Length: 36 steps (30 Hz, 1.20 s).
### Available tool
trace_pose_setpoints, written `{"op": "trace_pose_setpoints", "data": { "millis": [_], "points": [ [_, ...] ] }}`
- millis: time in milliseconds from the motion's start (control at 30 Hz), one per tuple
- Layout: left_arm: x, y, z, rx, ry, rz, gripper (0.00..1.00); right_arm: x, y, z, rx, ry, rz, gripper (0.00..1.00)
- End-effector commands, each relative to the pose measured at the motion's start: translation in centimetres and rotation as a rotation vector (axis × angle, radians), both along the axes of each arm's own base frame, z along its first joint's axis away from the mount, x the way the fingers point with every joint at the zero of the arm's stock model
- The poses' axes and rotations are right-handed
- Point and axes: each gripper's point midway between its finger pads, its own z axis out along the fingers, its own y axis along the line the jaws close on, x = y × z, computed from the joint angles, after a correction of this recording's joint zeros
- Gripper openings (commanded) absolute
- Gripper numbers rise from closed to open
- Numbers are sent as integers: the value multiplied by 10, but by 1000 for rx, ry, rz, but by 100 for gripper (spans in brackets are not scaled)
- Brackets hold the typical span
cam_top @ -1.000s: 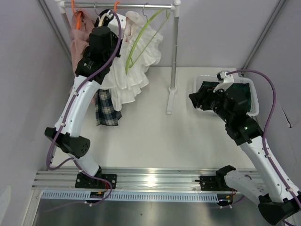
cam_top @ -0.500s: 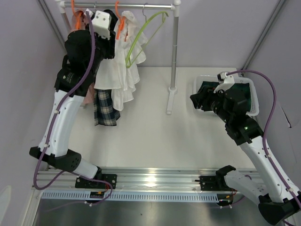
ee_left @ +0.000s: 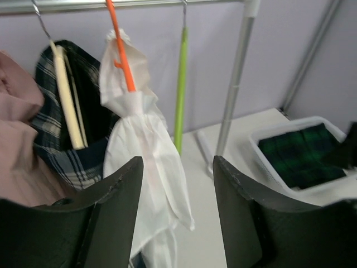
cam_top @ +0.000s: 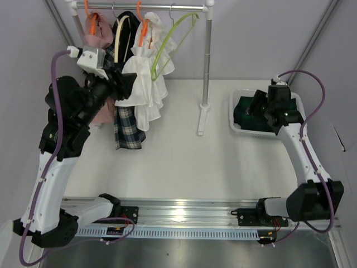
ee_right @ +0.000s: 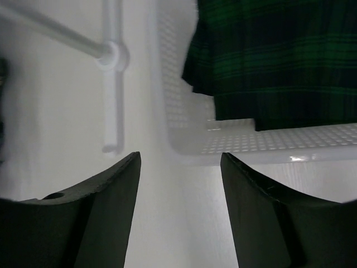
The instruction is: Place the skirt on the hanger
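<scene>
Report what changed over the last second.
The left claw pulled back from the metal clothes rail toward the near left and opened, leaving the white ruffled skirt hanging on its orange plastic hanger. The right claw shifted from over the left edge of the white mesh basket down toward the dark green plaid skirt inside. Rail, basket and green skirt stayed put.

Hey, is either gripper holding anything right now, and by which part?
Nothing is held. The left gripper is open before the white skirt; the right gripper is open above the basket rim, clear of the green plaid skirt.
</scene>
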Motion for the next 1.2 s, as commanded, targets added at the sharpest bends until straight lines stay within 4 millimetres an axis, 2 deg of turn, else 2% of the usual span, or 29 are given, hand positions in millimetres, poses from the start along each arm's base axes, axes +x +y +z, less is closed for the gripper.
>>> {"op": "trace_pose_setpoints", "data": {
  "millis": [0,33,100,133,167,200,233,300,333,367,400,467,500,567,600,667,700,767,867,967,1000,1067,1100,1167],
  "points": [
    [-21,-21,-12,-96,30,-133,59,20,-22,-4,24,43,-62,66],
    [-19,-26,-36,-106,89,-145,59,30,-35,-20,4,87,-103,68],
    [-33,-33,-39,-137,92,-198,59,42,-50,-27,-27,109,-146,69],
    [-38,-38,-45,-160,114,-228,59,50,-71,-47,-47,168,-204,70],
    [-37,-45,-69,-158,165,-245,59,57,-80,-48,-61,172,-224,71],
    [-46,-49,-70,-169,163,-278,59,61,-89,-54,-73,187,-250,72],
    [-50,-59,-87,-171,204,-311,59,67,-99,-73,-85,234,-280,72],
    [-53,-67,-115,-157,255,-333,59,78,-119,-77,-88,246,-323,74],
    [-59,-71,-118,-157,260,-348,59,79,-124,-83,-100,274,-339,75],
    [-62,-73,-121,-156,263,-360,59,81,-132,-100,-127,320,-363,76],
    [-63,-76,-137,-145,297,-368,59,87,-136,-98,-141,320,-371,79],
    [-72,-80,-139,-155,296,-397,59,88,-142,-118,-171,381,-387,81],
    [-74,-83,-152,-150,322,-407,59,89,-147,-122,-188,392,-398,83],
    [-81,-85,-157,-150,329,-431,59,92,-150,-133,-199,412,-398,84],
    [-82,-84,-159,-147,330,-431,59,93,-152,-145,-206,441,-402,85],
    [-84,-80,-167,-134,335,-417,59,97,-155,-154,-208,447,-394,87],
    [-84,-79,-169,-125,332,-415,59,97,-156,-167,-205,479,-395,87],
    [-86,-79,-174,-116,345,-420,59,99,-157,-175,-194,493,-398,86],
    [-87,-80,-176,-112,349,-428,59,99,-154,-190,-180,517,-388,77],
    [-87,-80,-179,-108,353,-427,59,99,-152,-192,-185,518,-384,56],
    [-87,-81,-180,-107,355,-430,59,102,-151,-189,-184,504,-384,44],
    [-87,-81,-182,-104,359,-433,59,104,-151,-180,-189,481,-385,33],
    [-87,-82,-183,-102,361,-436,59,106,-151,-175,-189,471,-385,21],
    [-86,-82,-184,-102,360,-434,59,109,-149,-160,-177,441,-379,11]
  ]
}}
